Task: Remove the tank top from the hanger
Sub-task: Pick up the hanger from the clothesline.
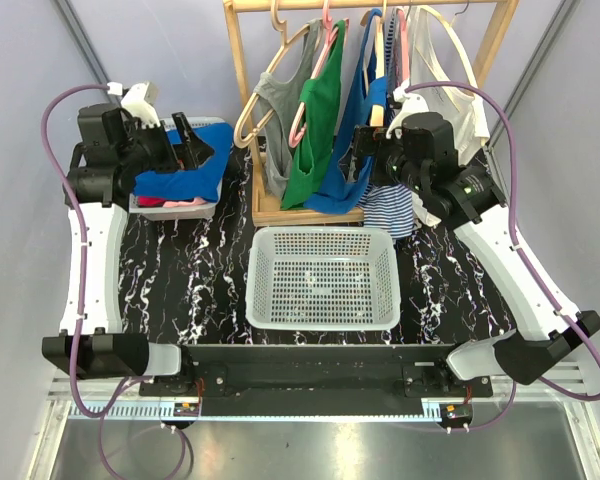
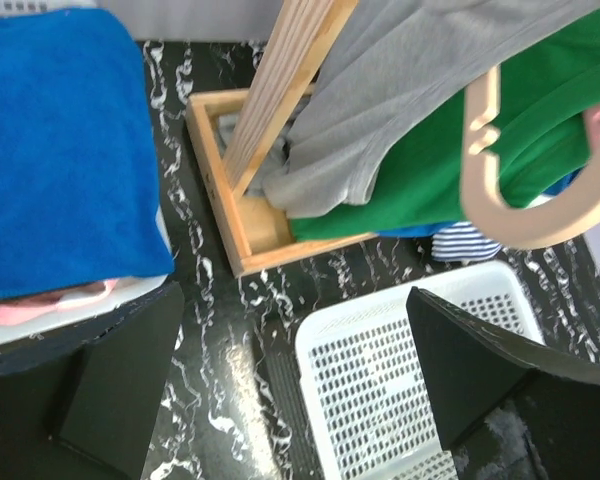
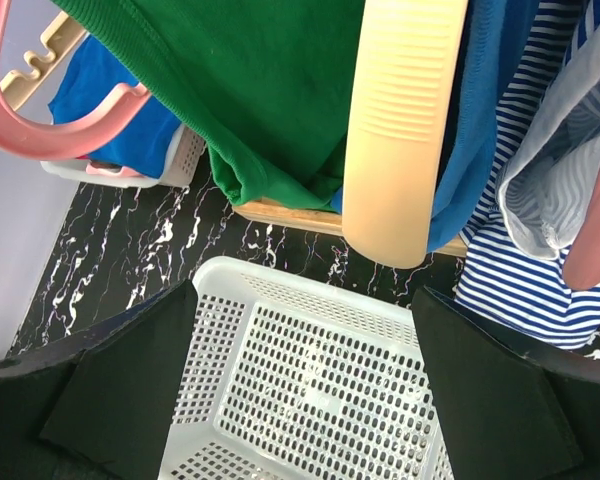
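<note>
Several tank tops hang on a wooden rack (image 1: 242,60): grey (image 1: 278,120), green (image 1: 315,140), blue (image 1: 355,130), striped (image 1: 390,210) and white (image 1: 450,90). My left gripper (image 1: 202,145) is open and empty, left of the rack, beside the grey top (image 2: 400,90) and a beige hanger (image 2: 540,220). My right gripper (image 1: 362,150) is open and empty, in front of the blue top (image 3: 480,150). In the right wrist view a beige hanger (image 3: 400,130) hangs in front of it, with the green top (image 3: 270,90) to the left. Neither gripper touches cloth.
A white mesh basket (image 1: 323,278) stands in front of the rack's wooden base (image 2: 230,200). A bin with folded blue cloth (image 1: 190,180) sits at the left. A pink hanger (image 3: 40,130) carries the green top. The table is black marble.
</note>
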Robot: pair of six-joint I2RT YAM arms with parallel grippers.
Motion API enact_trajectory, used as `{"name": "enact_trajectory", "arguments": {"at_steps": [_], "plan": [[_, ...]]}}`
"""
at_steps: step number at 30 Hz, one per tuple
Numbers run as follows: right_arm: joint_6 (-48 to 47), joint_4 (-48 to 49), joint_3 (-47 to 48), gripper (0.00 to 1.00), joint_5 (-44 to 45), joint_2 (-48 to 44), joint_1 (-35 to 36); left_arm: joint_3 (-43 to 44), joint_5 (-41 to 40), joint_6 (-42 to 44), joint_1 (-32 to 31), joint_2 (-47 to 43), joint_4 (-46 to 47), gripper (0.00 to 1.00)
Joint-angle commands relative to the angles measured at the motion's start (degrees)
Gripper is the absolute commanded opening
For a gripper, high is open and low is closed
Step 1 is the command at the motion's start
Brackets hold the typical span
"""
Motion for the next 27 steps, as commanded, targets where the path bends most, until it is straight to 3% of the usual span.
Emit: {"name": "enact_trajectory", "arguments": {"at_steps": [1,4,10,11,16,27], "plan": [[0.42,1.63,-0.45,1.00,-0.88,-1.43,0.77,0.67,4.78,-3.67,-0.12,-1.74,6.58,0.99],[-0.11,3.48,-2.29,1.00,-1.15,-2.31,1.47,3.65,8.75,-5.17,-1.09,-0.07,10.00,0.99],[-0.90,4.53,-2.47,1.00,-1.24,-2.75,2.27,22.18,-0.99,-1.57,-7.41,8.28,8.71,0.99],[-0.81,4.88,-2.65,0.95,-1.32,-2.84,2.36,24.99,-2.57,-1.39,-8.12,9.68,8.27,0.99],[-0.55,5.33,-3.62,0.89,-1.59,-3.19,2.80,41.68,-2.15,-2.70,-10.49,20.39,8.26,0.99],[0.59,6.64,-7.13,0.86,-1.94,-4.77,4.38,47.96,-5.57,-0.33,-16.47,31.93,16.60,0.99]]}}
